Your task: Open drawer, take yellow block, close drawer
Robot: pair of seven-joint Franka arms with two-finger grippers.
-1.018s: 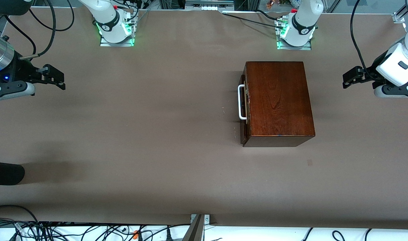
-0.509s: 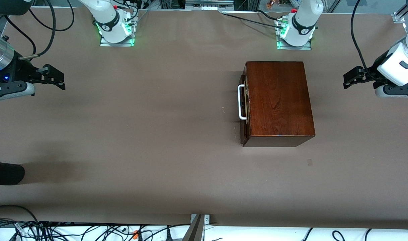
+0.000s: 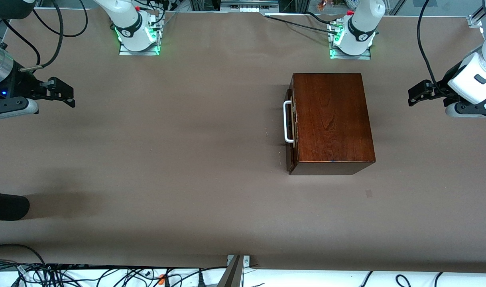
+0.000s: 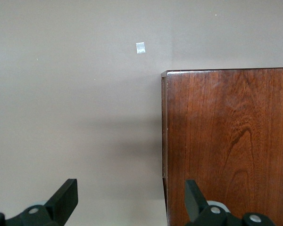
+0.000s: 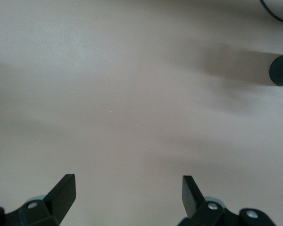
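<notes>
The dark reddish-brown wooden box [image 3: 330, 117] stands on the table toward the left arm's end. Its drawer [image 3: 290, 157] is pushed in, with the white U-shaped handle [image 3: 286, 121] facing the right arm's end. The yellow block is hidden. My left gripper [image 3: 414, 93] hovers open over the table beside the box's back; in the left wrist view the left gripper [image 4: 129, 188] looks across the box top [image 4: 226, 141]. My right gripper [image 3: 67, 95] hangs open over bare table at the right arm's end, well away from the box; the right gripper [image 5: 128, 183] holds nothing.
A black rounded object [image 3: 7, 206] pokes in at the right arm's end, nearer the front camera, and shows in the right wrist view as the black object [image 5: 282, 69]. A small pale patch [image 3: 369, 193] marks the table near the box. Cables [image 3: 67, 273] lie along the near edge.
My right gripper has drifted a little toward the right arm's end and the robots' side of the table. The left gripper has barely shifted. The box and drawer have not moved.
</notes>
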